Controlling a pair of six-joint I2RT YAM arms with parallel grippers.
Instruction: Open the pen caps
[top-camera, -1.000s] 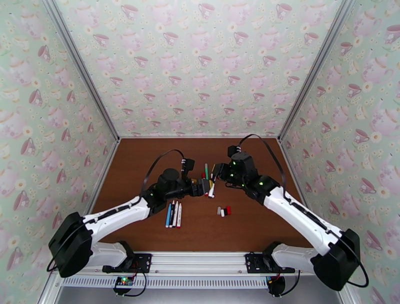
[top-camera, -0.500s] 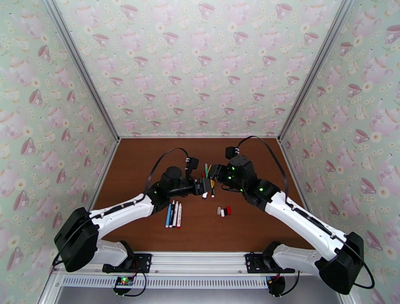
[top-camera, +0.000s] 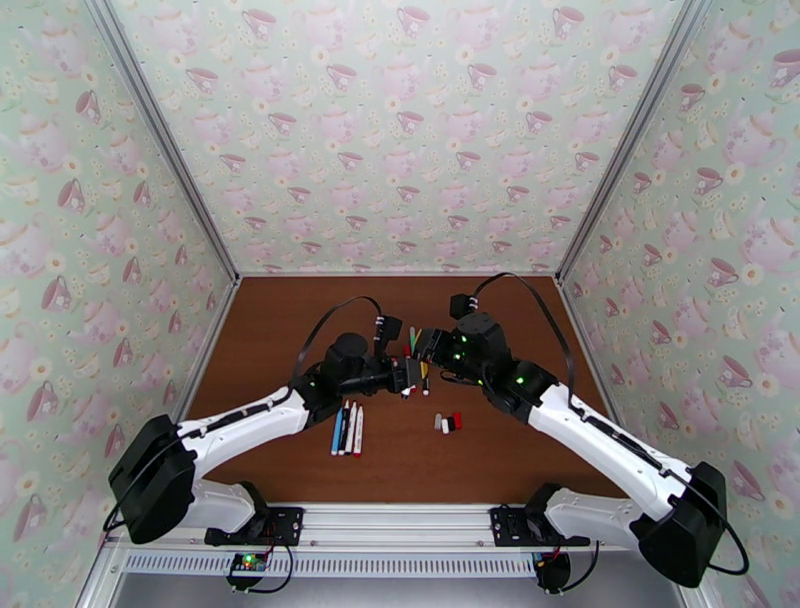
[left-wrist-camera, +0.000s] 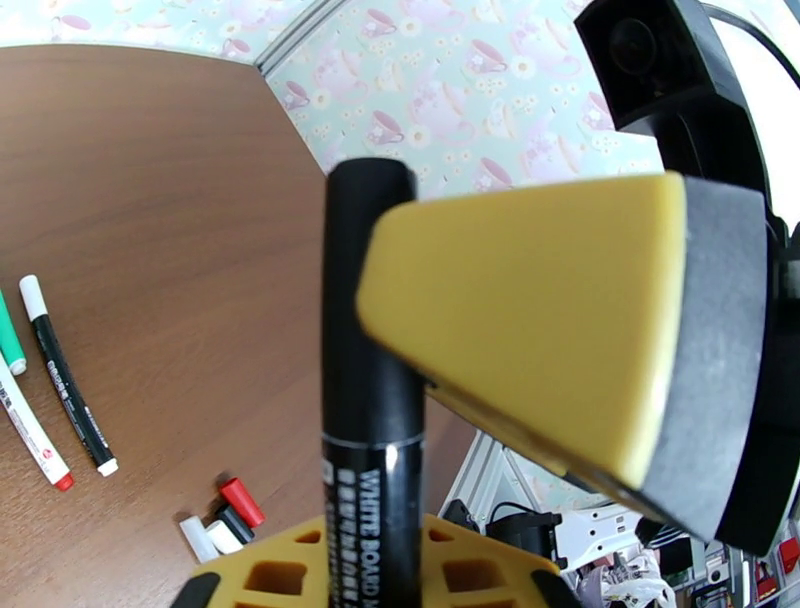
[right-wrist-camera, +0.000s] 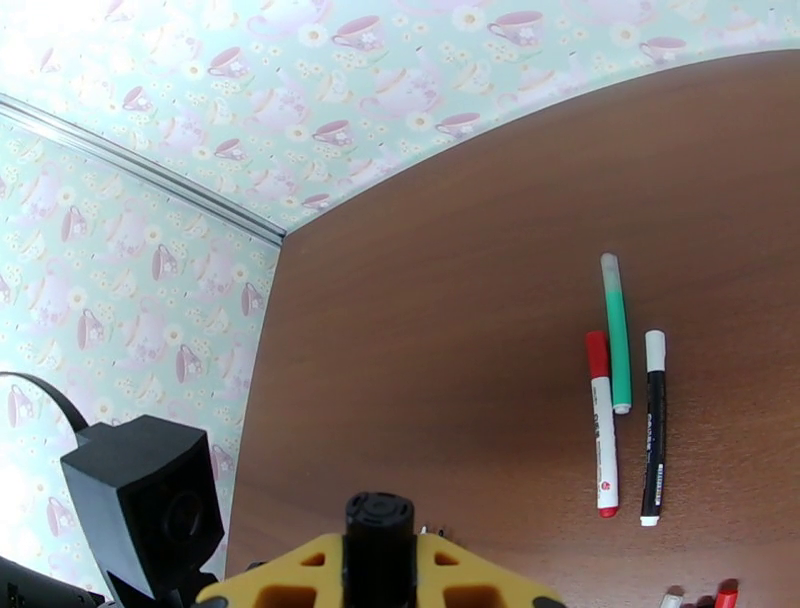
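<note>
Pen caps (top-camera: 448, 423) are lying loose on the near side of both grippers.
Left gripper (top-camera: 408, 376) and right gripper (top-camera: 426, 352) are both clamping one black pen (left-wrist-camera: 370, 400) between them; three pens (right-wrist-camera: 620, 420) are lying beyond the right gripper.

A brown wood-grain table (top-camera: 480, 460) stands between walls (top-camera: 400, 130) papered pale green with pink teacups and teapots. Silver metal struts (top-camera: 166, 140) run up the back corners, and a silver rail (top-camera: 400, 520) lies along the table's near edge.
</note>
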